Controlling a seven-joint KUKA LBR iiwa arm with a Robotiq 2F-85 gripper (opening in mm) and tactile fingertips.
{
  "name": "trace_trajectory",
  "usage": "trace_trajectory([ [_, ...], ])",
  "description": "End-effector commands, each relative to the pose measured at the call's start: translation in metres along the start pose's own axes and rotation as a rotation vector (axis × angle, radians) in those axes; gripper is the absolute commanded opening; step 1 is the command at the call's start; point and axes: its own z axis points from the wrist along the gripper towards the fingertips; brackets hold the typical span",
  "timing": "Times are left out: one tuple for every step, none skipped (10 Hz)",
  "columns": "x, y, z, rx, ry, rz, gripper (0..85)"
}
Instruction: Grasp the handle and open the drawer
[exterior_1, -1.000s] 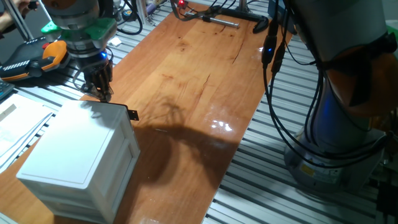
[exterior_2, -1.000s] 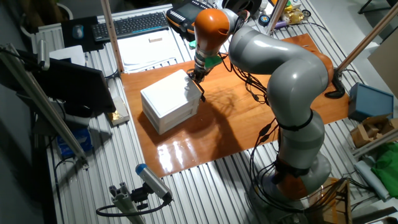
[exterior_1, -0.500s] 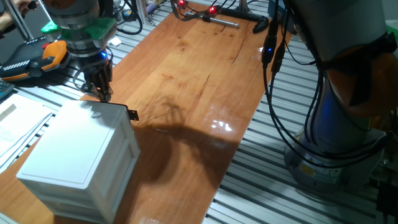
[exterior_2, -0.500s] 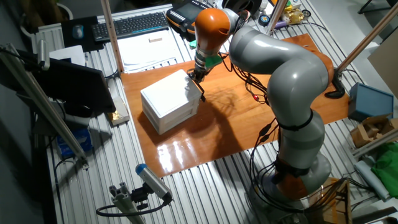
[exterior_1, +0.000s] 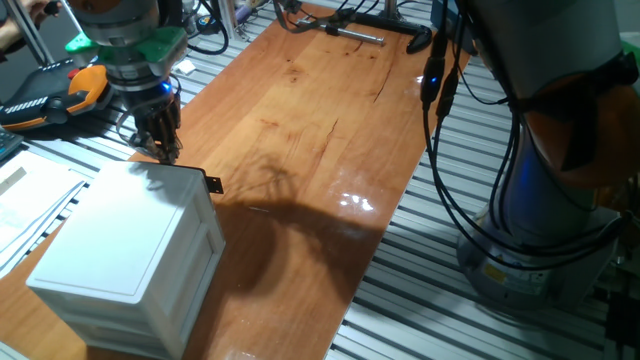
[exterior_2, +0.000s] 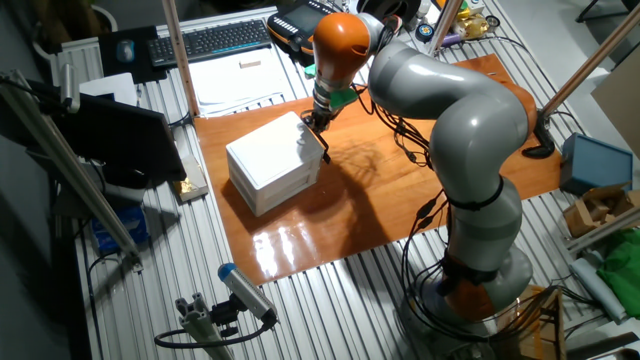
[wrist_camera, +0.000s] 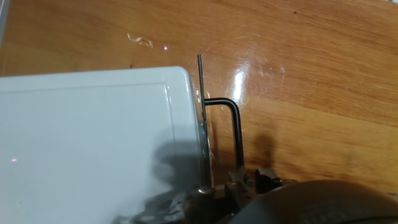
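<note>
Approach step: your gripper (exterior_1: 160, 148) hovers at the cabinet's (exterior_1: 120, 250) far top corner; finger spread unreadable, nothing visibly held. The handle (exterior_1: 213, 184) juts right from the closed drawer (exterior_1: 200, 215). Next, open the fingers wider.

Glossy wooden tabletop (exterior_1: 320, 120) on ribbed aluminium bench (exterior_2: 330, 300), keyboard (exterior_2: 215, 38), papers (exterior_2: 240, 80), overhead glare

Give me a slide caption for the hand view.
Looking down past the gripper at the white cabinet top, the thin black handle jutting from its front over the wooden table.
</note>
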Motion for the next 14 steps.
trace_trajectory([
  [-0.0001,0.0004,0.0001,0.001,0.000,0.000,18.7],
  [-0.0003,0.0009,0.0006,0.001,0.000,0.001,19.0],
  [-0.0005,0.0016,0.0010,-0.002,-0.001,0.005,19.7],
  [-0.0012,0.0020,0.0016,-0.003,-0.002,0.008,21.7],
  [-0.0019,0.0018,0.0031,-0.006,-0.003,0.008,22.0],
  [-0.0023,0.0016,0.0041,-0.007,-0.004,0.008,22.3],
  [-0.0025,0.0016,0.0044,-0.007,-0.004,0.006,21.3],
  [-0.0028,0.0015,0.0050,-0.007,-0.004,0.005,21.3],
  [-0.0031,0.0013,0.0055,-0.006,-0.003,0.005,21.3],
  [-0.0033,0.0012,0.0063,-0.005,-0.005,0.003,21.3],
  [-0.0035,0.0012,0.0072,-0.006,-0.007,0.003,21.3],
  [-0.0039,0.0012,0.0081,-0.008,-0.007,0.003,21.3],
  [-0.0042,0.0012,0.0088,-0.009,-0.007,0.003,21.3],
  [-0.0043,0.0014,0.0092,-0.011,-0.008,0.003,21.3],
])
